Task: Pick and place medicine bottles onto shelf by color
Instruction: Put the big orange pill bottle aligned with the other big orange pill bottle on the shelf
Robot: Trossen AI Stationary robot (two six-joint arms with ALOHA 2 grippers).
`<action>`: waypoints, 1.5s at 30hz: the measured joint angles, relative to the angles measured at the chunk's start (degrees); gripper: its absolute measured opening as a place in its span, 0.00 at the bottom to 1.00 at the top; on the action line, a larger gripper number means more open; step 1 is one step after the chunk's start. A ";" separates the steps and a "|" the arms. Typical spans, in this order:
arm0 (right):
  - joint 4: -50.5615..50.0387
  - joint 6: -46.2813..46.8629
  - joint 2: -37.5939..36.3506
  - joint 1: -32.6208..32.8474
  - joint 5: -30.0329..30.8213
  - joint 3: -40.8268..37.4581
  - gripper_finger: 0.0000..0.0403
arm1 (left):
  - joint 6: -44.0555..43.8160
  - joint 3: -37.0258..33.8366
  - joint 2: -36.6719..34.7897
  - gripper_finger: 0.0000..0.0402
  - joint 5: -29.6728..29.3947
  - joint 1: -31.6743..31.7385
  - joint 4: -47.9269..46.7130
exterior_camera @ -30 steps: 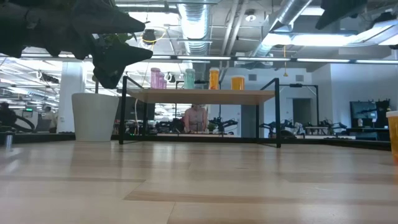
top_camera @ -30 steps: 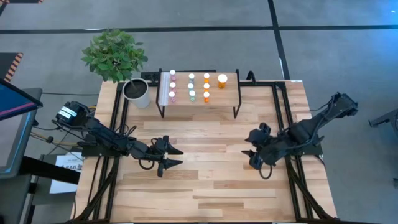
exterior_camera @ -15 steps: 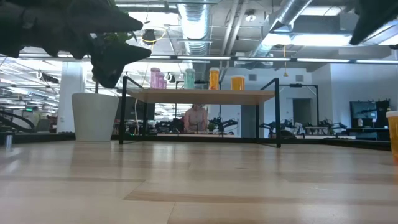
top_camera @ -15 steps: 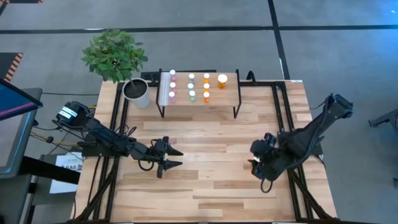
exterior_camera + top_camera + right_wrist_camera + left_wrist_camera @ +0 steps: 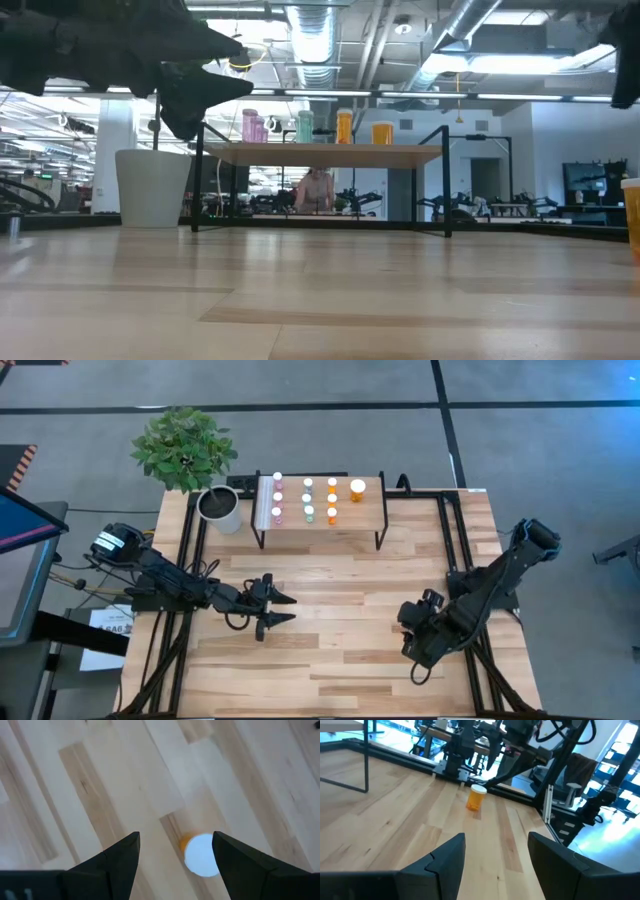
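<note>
An orange medicine bottle (image 5: 476, 798) with a white cap stood upright on the wooden tabletop (image 5: 340, 575), toward the table's right side and well apart from the shelf (image 5: 320, 525), as the right gripper (image 5: 175, 852) hung directly above it. In the right wrist view the bottle's round white cap showed between the two dark fingers (image 5: 122, 855), nearer one of them than the other, with the jaws spread wide and nothing held. From overhead the bottle itself was hidden beneath that arm.

The left gripper (image 5: 275, 610) hovered over the table's left-centre, its jaws also apart and empty, pointing across the boards toward the lone bottle.

On the shelf, the other medicine bottles (image 5: 307, 500) stood in rows by colour, pink at one end beside the white strip, then teal, then orange, with a larger orange bottle (image 5: 357, 489) at the far end. A grey-white plant pot (image 5: 220, 510) sat just beside the shelf.

The lone bottle looked like light, rigid plastic, smooth-sided and likely to slip or tip if nudged off-centre. A sound grip would probably close across the cylindrical body just under the cap, with the fingers centred on it first, since the cap sat off to one side of the gap.
</note>
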 joint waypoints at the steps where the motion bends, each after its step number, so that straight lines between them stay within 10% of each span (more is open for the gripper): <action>1: -0.03 -0.01 0.38 -0.02 -0.77 0.01 0.67 | 0.01 0.00 0.00 0.51 0.46 0.24 0.00; 11: -17.89 3.67 -1.12 -0.97 0.03 -0.10 0.67 | -0.03 0.00 0.00 0.51 1.86 0.49 0.02; 25: 2.13 8.37 -26.41 3.65 5.25 -19.91 0.67 | -1.38 0.00 0.00 0.51 2.50 0.44 0.04; 45: 6.27 5.99 -27.34 -5.44 3.57 -20.14 0.67 | -0.95 0.00 0.00 0.51 2.36 0.47 0.02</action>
